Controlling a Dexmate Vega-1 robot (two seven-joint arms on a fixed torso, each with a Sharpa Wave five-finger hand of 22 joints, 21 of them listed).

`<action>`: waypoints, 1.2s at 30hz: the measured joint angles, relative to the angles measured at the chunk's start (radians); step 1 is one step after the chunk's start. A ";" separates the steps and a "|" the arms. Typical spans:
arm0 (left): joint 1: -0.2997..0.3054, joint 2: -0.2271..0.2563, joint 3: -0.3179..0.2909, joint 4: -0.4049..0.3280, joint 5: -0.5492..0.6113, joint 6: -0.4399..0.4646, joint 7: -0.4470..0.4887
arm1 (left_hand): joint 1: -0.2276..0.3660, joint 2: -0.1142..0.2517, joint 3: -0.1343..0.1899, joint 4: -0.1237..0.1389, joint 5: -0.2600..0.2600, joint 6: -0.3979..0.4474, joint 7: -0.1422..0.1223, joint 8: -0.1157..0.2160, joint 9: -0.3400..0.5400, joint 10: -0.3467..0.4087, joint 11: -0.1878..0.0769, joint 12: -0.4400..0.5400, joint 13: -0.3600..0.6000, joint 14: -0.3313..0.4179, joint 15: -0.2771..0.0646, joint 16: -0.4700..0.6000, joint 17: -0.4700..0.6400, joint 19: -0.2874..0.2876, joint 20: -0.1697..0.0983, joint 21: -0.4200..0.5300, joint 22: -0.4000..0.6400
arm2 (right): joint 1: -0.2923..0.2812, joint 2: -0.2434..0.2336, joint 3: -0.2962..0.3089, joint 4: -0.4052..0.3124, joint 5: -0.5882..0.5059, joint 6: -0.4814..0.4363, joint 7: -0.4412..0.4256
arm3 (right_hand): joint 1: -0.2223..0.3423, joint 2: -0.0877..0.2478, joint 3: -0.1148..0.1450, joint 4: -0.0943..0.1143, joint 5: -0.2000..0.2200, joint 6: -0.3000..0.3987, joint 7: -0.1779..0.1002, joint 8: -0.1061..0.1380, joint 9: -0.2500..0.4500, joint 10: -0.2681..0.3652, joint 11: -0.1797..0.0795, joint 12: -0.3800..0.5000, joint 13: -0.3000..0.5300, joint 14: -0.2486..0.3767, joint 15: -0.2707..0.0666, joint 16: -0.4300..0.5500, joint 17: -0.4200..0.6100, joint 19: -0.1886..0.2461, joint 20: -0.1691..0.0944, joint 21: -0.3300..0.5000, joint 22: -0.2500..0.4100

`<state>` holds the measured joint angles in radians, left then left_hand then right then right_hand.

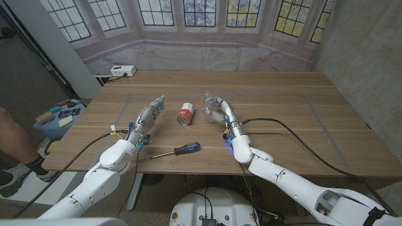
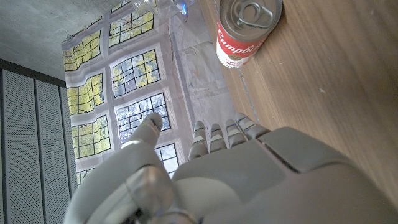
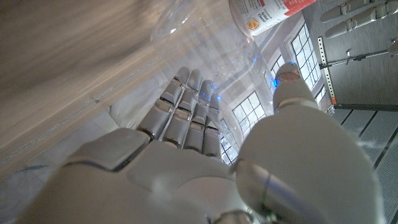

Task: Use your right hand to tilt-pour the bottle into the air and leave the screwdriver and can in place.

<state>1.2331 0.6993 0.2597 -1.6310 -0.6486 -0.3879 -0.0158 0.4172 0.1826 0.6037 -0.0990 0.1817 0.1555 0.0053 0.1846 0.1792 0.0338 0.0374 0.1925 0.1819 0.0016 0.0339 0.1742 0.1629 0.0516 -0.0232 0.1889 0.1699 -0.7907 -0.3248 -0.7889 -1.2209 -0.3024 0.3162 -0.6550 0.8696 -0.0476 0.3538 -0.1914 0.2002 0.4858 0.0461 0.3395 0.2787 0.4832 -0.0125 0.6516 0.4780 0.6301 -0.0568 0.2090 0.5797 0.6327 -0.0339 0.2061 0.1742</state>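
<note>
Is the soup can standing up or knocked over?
Knocked over. The red and white soup can lies on its side on the wooden table, and its silver pull-tab lid faces sideways.

On a wooden table [image 1: 282, 125] sit one clear plastic bottle [image 1: 208, 100], one soup can [image 1: 186, 113] and one screwdriver [image 1: 176, 150], between two robot hands, left [image 1: 148, 115] and right [image 1: 225, 111].

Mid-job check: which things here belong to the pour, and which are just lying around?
Job:
- bottle, clear, at the right hand
- can, to stay put
- screwdriver, to stay put

Lying about:
- power strip at the table's far left corner
- blue stool with oddments, left of the table
- left hand, idle beside the can
</note>
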 measured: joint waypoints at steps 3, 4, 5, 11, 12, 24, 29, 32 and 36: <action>0.001 0.000 0.000 0.000 0.000 0.000 0.000 | 0.000 0.000 0.000 0.000 0.000 0.000 0.000 0.000 0.000 0.000 0.000 0.000 0.000 0.000 0.000 0.000 0.000 0.000 0.000 0.000 0.000 | 0.000 -0.001 -0.001 0.000 0.001 -0.003 0.003 | 0.000 0.000 0.000 0.000 0.000 -0.005 -0.006 -0.004 0.000 -0.004 0.002 -0.005 -0.002 -0.006 -0.004 -0.006 -0.001 -0.003 0.003 -0.006 0.000; 0.001 0.000 0.000 0.000 0.000 0.000 0.000 | 0.000 0.000 0.000 0.000 0.000 0.004 -0.004 0.000 0.000 0.000 0.000 0.000 0.000 0.000 0.000 0.000 0.000 0.000 0.000 0.000 0.000 | 0.000 -0.002 -0.002 -0.001 0.001 -0.004 0.004 | 0.000 0.000 0.000 0.000 0.000 -0.006 -0.006 -0.004 0.000 -0.008 0.006 -0.008 -0.004 -0.010 -0.003 -0.006 -0.001 -0.003 0.003 -0.007 0.000; 0.001 0.000 0.000 0.000 -0.001 -0.001 -0.001 | 0.000 0.000 0.000 0.000 0.000 0.005 -0.005 0.000 0.000 0.000 0.000 0.000 0.000 0.000 0.000 0.000 0.000 0.000 0.000 0.000 0.000 | 0.000 -0.002 -0.002 -0.001 0.001 -0.004 0.005 | 0.000 0.000 0.000 0.000 0.000 -0.010 -0.010 -0.004 0.000 -0.015 0.007 -0.013 -0.005 -0.016 -0.001 -0.009 -0.003 -0.003 0.004 -0.007 0.000; 0.001 0.000 0.000 0.000 -0.002 -0.003 -0.005 | 0.000 0.000 0.000 0.000 0.000 0.005 -0.005 0.000 0.000 0.000 0.000 0.004 0.000 0.000 0.000 0.000 0.000 0.000 0.000 0.000 0.000 | -0.001 -0.006 -0.003 -0.007 0.001 -0.010 0.010 | 0.008 0.008 0.000 0.000 0.000 -0.018 -0.018 -0.019 0.000 -0.043 0.024 -0.035 -0.018 -0.044 -0.002 -0.017 -0.010 -0.019 0.009 -0.011 0.000; 0.001 0.000 0.000 0.000 -0.002 -0.004 -0.005 | 0.000 0.000 0.000 0.000 0.000 0.005 -0.005 0.000 0.000 0.000 0.000 0.004 0.000 0.000 0.000 0.000 0.000 0.000 0.000 0.000 0.000 | -0.002 -0.007 -0.003 -0.009 0.001 -0.011 0.011 | 0.008 0.008 0.000 0.000 0.000 -0.022 -0.022 -0.020 0.000 -0.047 0.027 -0.039 -0.020 -0.050 0.000 -0.017 -0.013 -0.023 0.013 -0.011 0.000; 0.002 0.000 0.000 0.006 -0.008 -0.006 -0.014 | 0.004 -0.004 -0.004 0.004 0.000 0.008 -0.008 0.000 0.000 0.000 0.000 0.004 0.000 0.000 0.000 0.000 0.000 0.000 0.000 0.000 0.000 | -0.008 -0.018 -0.005 -0.025 0.002 -0.021 0.028 | -0.012 -0.013 0.033 0.033 0.000 -0.049 -0.027 -0.037 0.000 -0.088 0.043 -0.072 -0.038 -0.101 0.009 -0.028 -0.028 -0.062 0.027 -0.011 0.000; 0.001 0.000 0.000 0.009 -0.010 -0.007 -0.020 | 0.004 -0.004 -0.004 0.004 0.000 0.009 -0.009 0.000 0.000 0.000 0.000 0.004 0.000 0.000 0.000 0.000 0.000 0.000 0.000 0.000 0.000 | -0.011 -0.024 -0.006 -0.033 0.003 -0.027 0.038 | -0.018 -0.017 0.040 0.040 0.000 -0.062 -0.021 -0.038 0.000 -0.100 0.048 -0.087 -0.043 -0.121 0.008 -0.028 -0.033 -0.072 0.029 -0.018 0.000; 0.001 0.000 0.001 0.010 -0.010 -0.007 -0.020 | 0.004 -0.004 -0.004 0.004 0.000 0.018 -0.007 0.005 0.000 0.000 0.000 0.004 0.000 0.000 0.000 0.000 0.000 0.000 0.000 0.000 0.000 | -0.011 -0.025 -0.006 -0.034 0.004 -0.030 0.043 | -0.027 -0.016 0.037 0.043 0.000 -0.076 -0.021 -0.044 0.000 -0.112 0.057 -0.093 -0.046 -0.135 0.008 -0.028 -0.038 -0.082 0.032 -0.018 0.000; 0.001 0.000 0.002 0.013 -0.013 -0.009 -0.024 | 0.004 -0.004 -0.004 0.004 0.000 0.032 -0.004 0.005 0.000 0.000 0.000 0.004 0.000 0.000 0.000 0.000 0.000 0.000 0.000 0.000 0.000 | -0.013 -0.029 -0.007 -0.040 0.006 -0.033 0.052 | -0.040 -0.022 0.035 0.044 0.000 -0.088 -0.016 -0.048 0.000 -0.126 0.058 -0.101 -0.048 -0.155 0.009 -0.032 -0.046 -0.095 0.038 -0.018 0.000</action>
<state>1.2338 0.6991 0.2615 -1.6182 -0.6619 -0.3965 -0.0397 0.4210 0.1787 0.5997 -0.0950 0.1817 0.1877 0.0018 0.1896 0.1791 0.0338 0.0374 0.1964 0.1820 0.0017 0.0339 0.1742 0.1632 0.0516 -0.0232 0.1889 0.1699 -0.8038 -0.3541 -0.7954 -1.2609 -0.2968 0.2830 -0.6028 0.8297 -0.0693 0.3892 -0.1471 0.2000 0.3973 0.0306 0.2915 0.2789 0.3574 0.0459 0.5508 0.4299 0.4750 -0.0481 0.1773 0.5339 0.5380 0.0040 0.1886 0.1743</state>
